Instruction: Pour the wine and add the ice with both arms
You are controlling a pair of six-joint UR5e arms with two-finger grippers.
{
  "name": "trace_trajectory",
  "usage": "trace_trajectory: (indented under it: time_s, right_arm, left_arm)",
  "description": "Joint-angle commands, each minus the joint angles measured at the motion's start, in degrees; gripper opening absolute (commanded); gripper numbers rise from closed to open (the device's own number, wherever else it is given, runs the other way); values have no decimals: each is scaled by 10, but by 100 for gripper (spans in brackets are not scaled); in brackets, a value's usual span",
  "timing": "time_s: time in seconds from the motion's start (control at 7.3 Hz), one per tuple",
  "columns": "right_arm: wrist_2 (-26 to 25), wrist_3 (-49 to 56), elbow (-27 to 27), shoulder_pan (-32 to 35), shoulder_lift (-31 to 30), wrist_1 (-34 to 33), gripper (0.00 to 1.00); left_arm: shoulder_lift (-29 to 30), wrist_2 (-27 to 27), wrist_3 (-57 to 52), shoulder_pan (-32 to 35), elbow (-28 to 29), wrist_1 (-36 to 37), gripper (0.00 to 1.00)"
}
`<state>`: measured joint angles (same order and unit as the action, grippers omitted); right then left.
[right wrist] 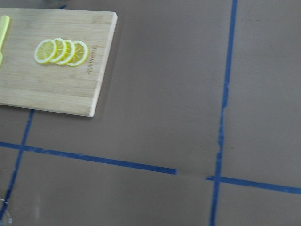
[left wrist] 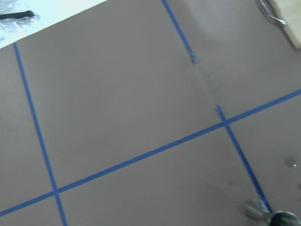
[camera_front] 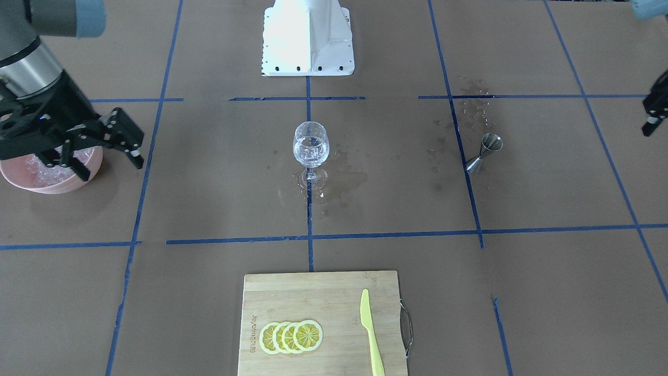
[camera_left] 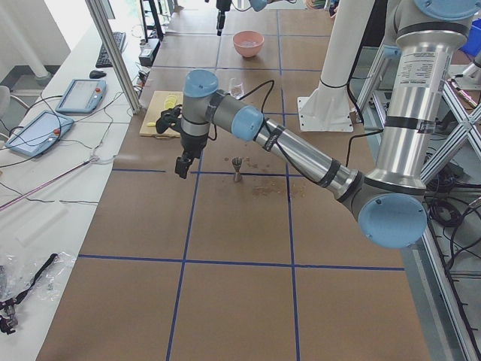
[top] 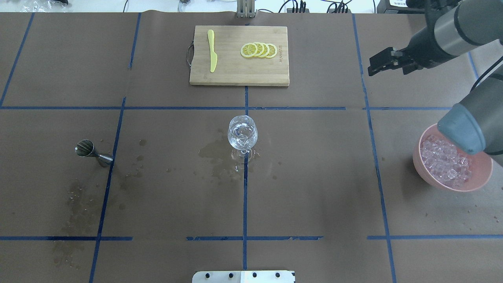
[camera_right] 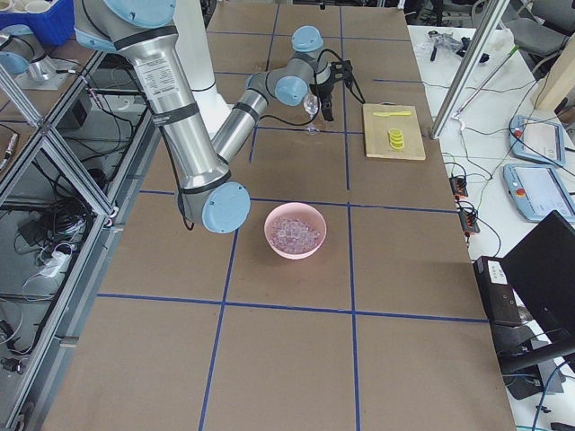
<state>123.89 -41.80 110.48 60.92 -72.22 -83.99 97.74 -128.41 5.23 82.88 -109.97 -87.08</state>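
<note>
A wine glass [camera_front: 311, 149] stands at the table's centre and holds clear ice cubes, with a wet patch around its foot; it also shows in the overhead view [top: 242, 135]. A pink bowl [top: 418, 165] heaped with clear ice cubes [top: 444, 161] sits on the robot's right. My right gripper [camera_front: 109, 166] is open and empty, raised beside the bowl [camera_front: 57, 185] on its centre-facing side. My left gripper [camera_front: 652, 112] is raised on the robot's left beyond a steel jigger [camera_front: 485, 151]; I cannot tell whether it is open or closed.
A bamboo cutting board [camera_front: 292, 292] with lemon slices [camera_front: 291, 337] and a yellow knife [camera_front: 370, 334] lies on the operators' side. The white pedestal [camera_front: 308, 42] is at the robot's side. Wet spots [top: 78, 200] surround the jigger.
</note>
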Motion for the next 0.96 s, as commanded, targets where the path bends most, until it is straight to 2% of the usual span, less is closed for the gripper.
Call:
trace_trajectory:
  time_s: [0.0,0.27,0.41,0.55,0.82]
  right_arm:
    - [27,215,-66,89,-65,-23,100]
    - [56,422,-166,177,-75,-55,100]
    - [89,504,-214,227,-84,-57,100]
    - [95,523,-222,262,-102,-57,100]
    - [73,513,-221,276,-124,-50,100]
  left_arm:
    - [-1,-5,-33,54,80,-11,100]
    - [-14,-5,-92,78,105,-5,100]
    - [-30,-18,-103,88,114,-5,100]
    - [-49,-28,-103,88,122,-7,100]
    - [-72,-28,-123,90,114,-7,100]
